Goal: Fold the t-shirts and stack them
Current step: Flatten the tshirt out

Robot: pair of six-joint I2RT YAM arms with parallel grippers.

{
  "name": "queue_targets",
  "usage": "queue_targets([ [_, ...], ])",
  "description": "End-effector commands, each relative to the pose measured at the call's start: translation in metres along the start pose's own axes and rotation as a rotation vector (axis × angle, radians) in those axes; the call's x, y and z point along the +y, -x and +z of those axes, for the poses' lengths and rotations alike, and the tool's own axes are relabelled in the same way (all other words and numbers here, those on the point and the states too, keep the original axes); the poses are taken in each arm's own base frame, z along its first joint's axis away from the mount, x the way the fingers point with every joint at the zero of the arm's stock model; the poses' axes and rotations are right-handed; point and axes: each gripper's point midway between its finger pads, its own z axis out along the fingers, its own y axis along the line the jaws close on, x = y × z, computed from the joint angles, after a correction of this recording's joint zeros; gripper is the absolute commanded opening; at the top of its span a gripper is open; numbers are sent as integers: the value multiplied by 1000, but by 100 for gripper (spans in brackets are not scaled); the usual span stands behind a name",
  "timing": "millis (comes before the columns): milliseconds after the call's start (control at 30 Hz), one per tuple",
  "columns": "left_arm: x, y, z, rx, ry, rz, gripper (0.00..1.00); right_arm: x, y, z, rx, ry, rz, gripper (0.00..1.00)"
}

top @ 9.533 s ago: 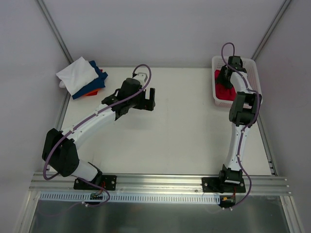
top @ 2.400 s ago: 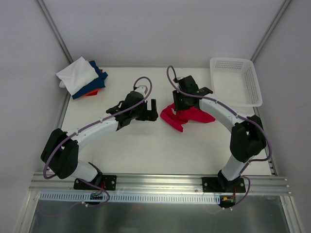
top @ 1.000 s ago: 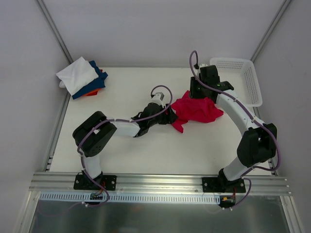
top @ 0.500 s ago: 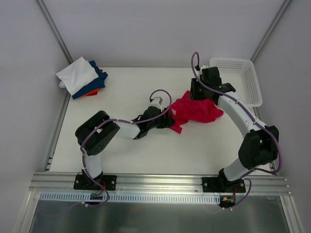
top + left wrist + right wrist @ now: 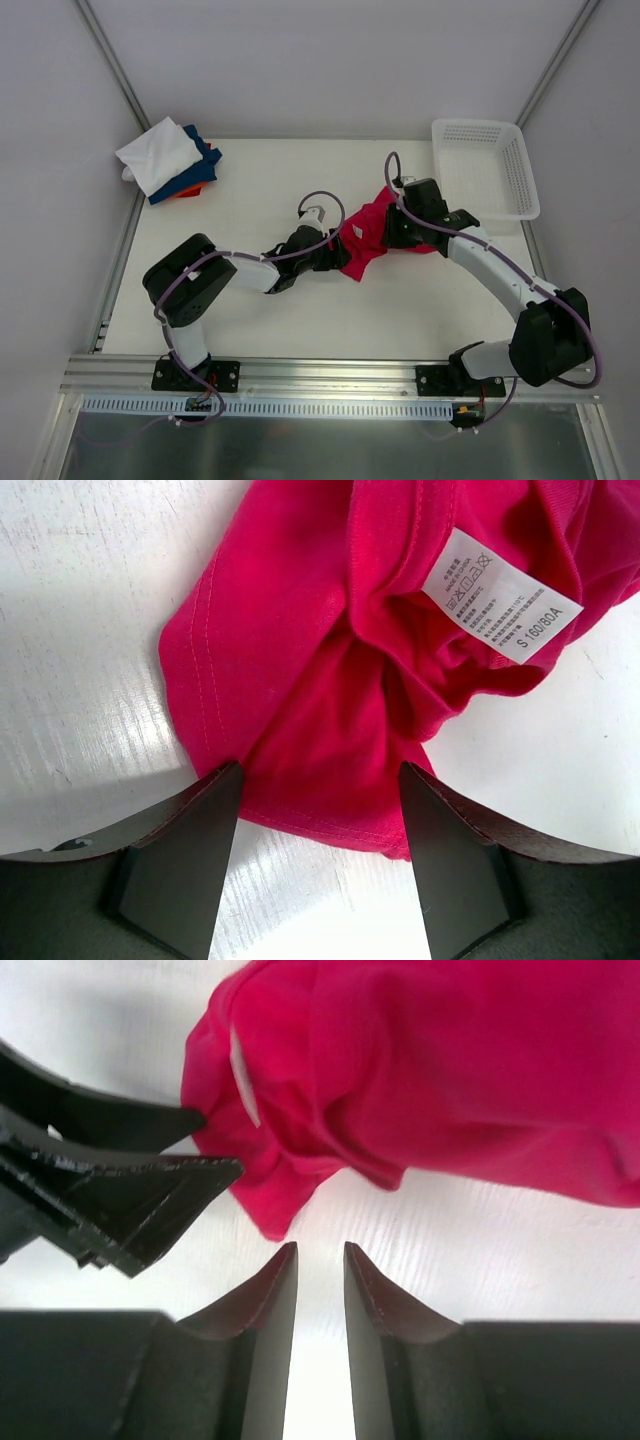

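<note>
**Top view:** The red shirt (image 5: 366, 236) lies crumpled a little right of the middle of the counter (image 5: 270, 190), well clear of every edge. The left end effector (image 5: 337, 252) is at its left hem and the right end effector (image 5: 392, 232) is at its right side. Bare counter lies open nearer and farther than the shirt, and across the left half. The folded shirts (image 5: 165, 158), white over blue and orange, sit stacked in the far left corner. The basket (image 5: 478, 124) stands in the far right corner, close to the red shirt.

**Left wrist:** The fingers (image 5: 175, 870) stand wide apart, with a bunched, stitched hem lying between their tips, not squeezed. White counter shows on both sides of the cloth. A printed label (image 5: 503, 595) is turned outward.

**Right wrist:** The fingers (image 5: 255, 1300) are slightly apart with only bare counter in the gap, holding nothing. The creased crimson cloth bunches just ahead of the tips, with the left end effector at its left.
</note>
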Motion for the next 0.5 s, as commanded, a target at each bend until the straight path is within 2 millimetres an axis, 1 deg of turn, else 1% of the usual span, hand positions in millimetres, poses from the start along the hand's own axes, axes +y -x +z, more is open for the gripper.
queue_targets([
  [0, 11, 3, -7, -6, 44, 2, 65, 18, 3, -10, -60, 38, 15, 28],
  [33, 13, 2, -9, -3, 53, 4, 65, 21, -2, -9, -50, 46, 7, 28],
  [133, 18, 1, -12, -2, 68, 5, 65, 27, -6, -4, -35, 58, -13, 29],
  [200, 19, 1, -14, 0, 71, 4, 65, 31, -6, 0, -29, 69, -32, 30],
  [233, 22, 0, -15, 2, 77, 3, 65, 37, -3, 1, -31, 91, -43, 31],
  [300, 22, 1, -18, -2, 79, 2, 65, 39, -5, 12, -1, 96, -66, 31],
  [333, 24, 0, -19, -1, 83, 3, 65, 44, -2, 14, 0, 115, -78, 31],
  [367, 25, 0, -20, 0, 89, 3, 65, 44, -6, 23, 26, 114, -93, 31],
  [433, 27, -2, -23, 2, 95, 6, 65, 49, -7, 31, 46, 135, -112, 31],
  [467, 27, -1, -25, -1, 97, 5, 65, 51, -8, 39, 62, 135, -114, 30],
])
